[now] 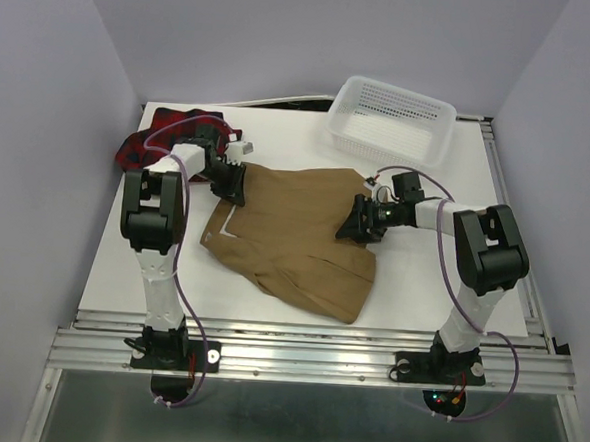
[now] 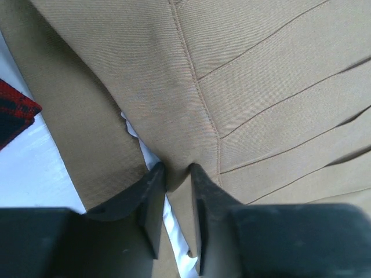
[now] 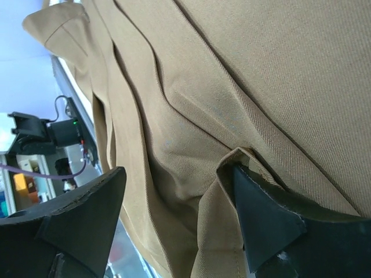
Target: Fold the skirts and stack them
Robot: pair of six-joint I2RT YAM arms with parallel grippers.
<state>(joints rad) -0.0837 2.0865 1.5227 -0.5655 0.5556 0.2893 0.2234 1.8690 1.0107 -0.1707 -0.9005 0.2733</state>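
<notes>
Left end effector [image 2: 178,171] is almost closed, and its two fingers [image 2: 152,197] pinch a fold of the tan-brown skirt [image 2: 261,87] between them. In the left wrist view a stitched seam of the skirt runs down to the fingertips, and a thin strip of something white shows in the narrow gap under the fold. Seen from the top camera, this end effector [image 1: 229,185] is well to the left of the white mesh basket [image 1: 392,117] and a little nearer to the arm bases than it.

The right end effector [image 3: 174,179] is wide open. One of its fingers [image 3: 261,220] touches a raised edge of the cloth, the other finger stands apart, and loose pleats of the skirt lie between them. From above, it [image 1: 360,225] is on the near side of the basket, almost straight in front of it.

The tan-brown skirt [image 1: 294,231] lies spread on the white surface [image 1: 422,279], in front of the basket and to its left, with some wrinkles. The red-and-black plaid skirt [image 1: 129,151] is crumpled far to the left of the basket, partly hidden behind the left arm. A corner of it [image 2: 11,113] also shows in the left wrist view.
</notes>
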